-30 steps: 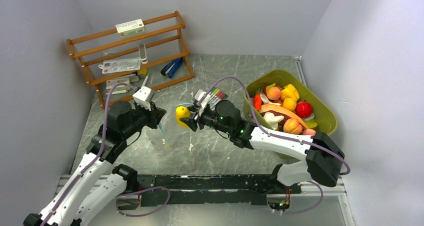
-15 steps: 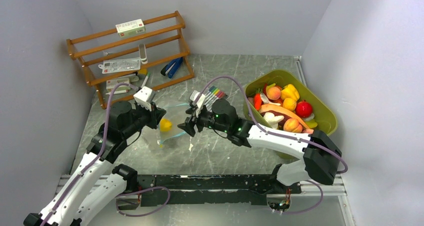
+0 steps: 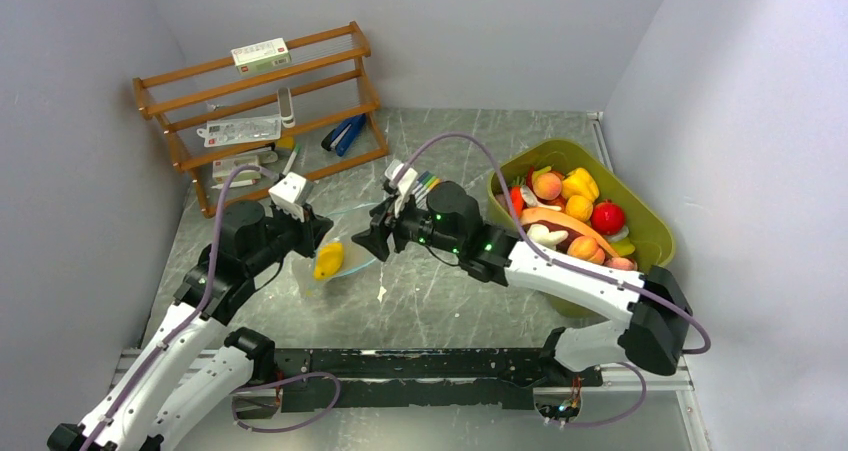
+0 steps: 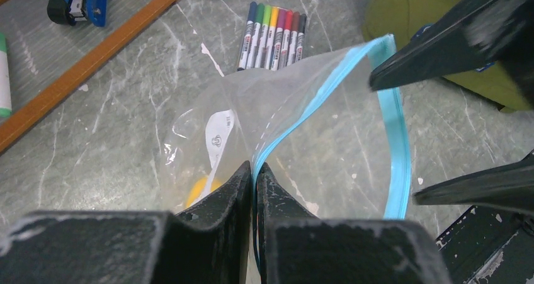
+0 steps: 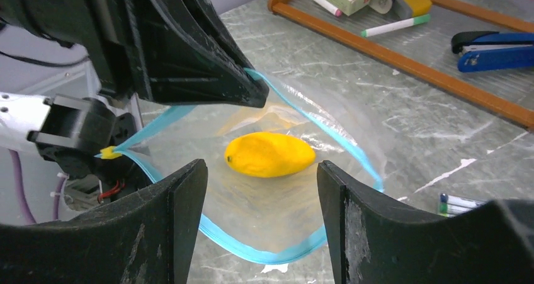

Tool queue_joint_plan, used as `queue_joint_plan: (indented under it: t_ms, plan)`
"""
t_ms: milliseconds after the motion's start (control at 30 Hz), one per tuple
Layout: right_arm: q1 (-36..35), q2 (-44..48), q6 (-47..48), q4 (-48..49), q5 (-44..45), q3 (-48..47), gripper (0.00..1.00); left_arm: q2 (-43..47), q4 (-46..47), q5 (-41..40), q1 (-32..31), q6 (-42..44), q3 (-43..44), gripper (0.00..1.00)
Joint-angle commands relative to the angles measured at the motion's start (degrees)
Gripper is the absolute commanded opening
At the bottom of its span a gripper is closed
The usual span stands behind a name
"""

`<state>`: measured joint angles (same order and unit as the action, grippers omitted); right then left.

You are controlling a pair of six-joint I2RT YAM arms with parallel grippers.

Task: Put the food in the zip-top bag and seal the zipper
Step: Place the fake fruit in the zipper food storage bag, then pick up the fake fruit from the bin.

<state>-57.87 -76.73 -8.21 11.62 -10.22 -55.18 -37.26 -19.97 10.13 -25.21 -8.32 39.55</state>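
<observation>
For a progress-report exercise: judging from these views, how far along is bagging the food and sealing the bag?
Done: one yellow fruit lies inside the bag. In hand: the left gripper pinches the zipper, holding the mouth open; the right gripper hangs open and empty above it. Left: the other food in the tub, then sealing.

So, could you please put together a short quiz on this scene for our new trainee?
1. True or false: the left gripper is shut on the zipper.
2. Where does the yellow food lie? A. in the green tub; B. inside the zip-top bag; C. on the wooden rack.
3. Fill in: the right gripper is ____ and holds nothing.
Key: 1 true; 2 B; 3 open.
</observation>
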Motion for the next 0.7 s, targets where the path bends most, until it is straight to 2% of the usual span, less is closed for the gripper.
queue_joint_plan:
  t_ms: [0,200,367,433,500,667]
  plan:
    - [0.1,4.2,-0.3,-8.2,3.7,-5.2,0.65,-0.7,0.2,0.7,0.3,1.0,0.7,0.07]
    - [0.4,8.0,1.1,-15.5,15.2,-7.2,0.52,0.4,1.0,1.8,0.3,1.1,0.5,0.07]
    - [1.9,9.9,-1.7,-23.3,33.8,-8.8,0.49,0.8,1.0,1.8,0.3,1.2,0.4,0.07]
    - [3.9,9.2,-5.0,-30.0,39.4,-11.2,0.49,0.6,0.9,2.2,0.3,1.3,0.6,0.07]
    - [7.4,8.7,-7.9,-35.8,42.2,-13.1,0.48,0.3,0.7,2.7,0.3,1.3,0.6,0.07]
    - [16.4,8.7,-13.6,-45.0,42.8,-14.3,0.49,0.7,0.7,3.0,0.3,1.2,0.7,0.07]
